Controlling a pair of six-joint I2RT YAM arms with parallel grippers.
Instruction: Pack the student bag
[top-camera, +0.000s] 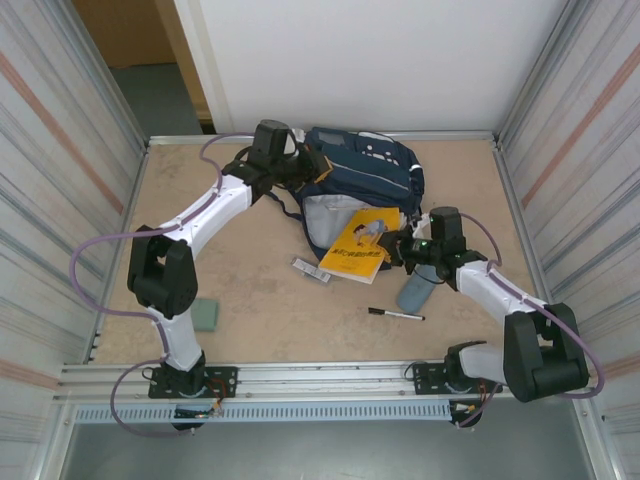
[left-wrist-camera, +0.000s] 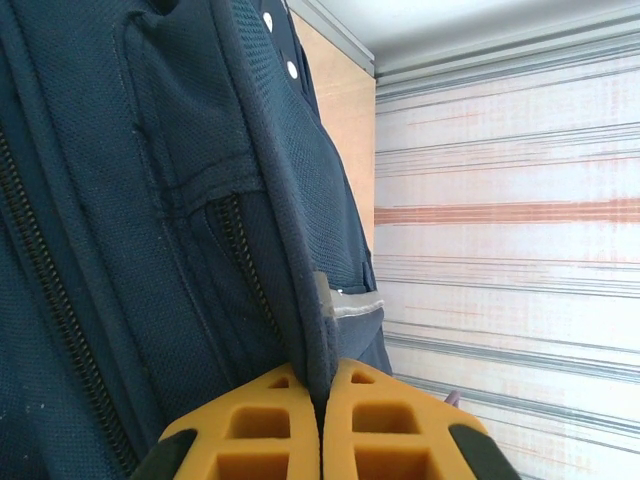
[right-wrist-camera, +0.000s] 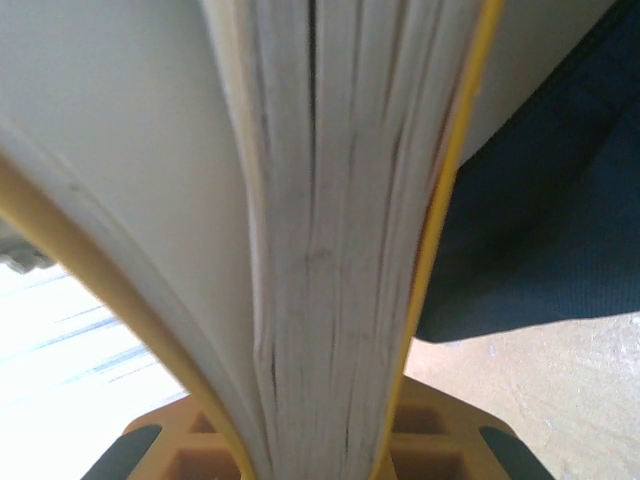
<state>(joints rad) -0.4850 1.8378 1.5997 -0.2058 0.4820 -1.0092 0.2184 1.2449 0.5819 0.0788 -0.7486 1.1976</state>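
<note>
Navy-blue fabric backpack (top-camera: 365, 165) pinched by the left gripper (left-wrist-camera: 322, 420), the right gripper (right-wrist-camera: 320, 460) clamps a yellow paperback book (top-camera: 360, 245), best slid in squarely.

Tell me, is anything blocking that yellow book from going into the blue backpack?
Nothing visible does. The right gripper is shut on the yellow book, whose far end rests at the pale front of the student bag. The left gripper pinches a bag seam. The pen lies nearer, off that path.
</note>
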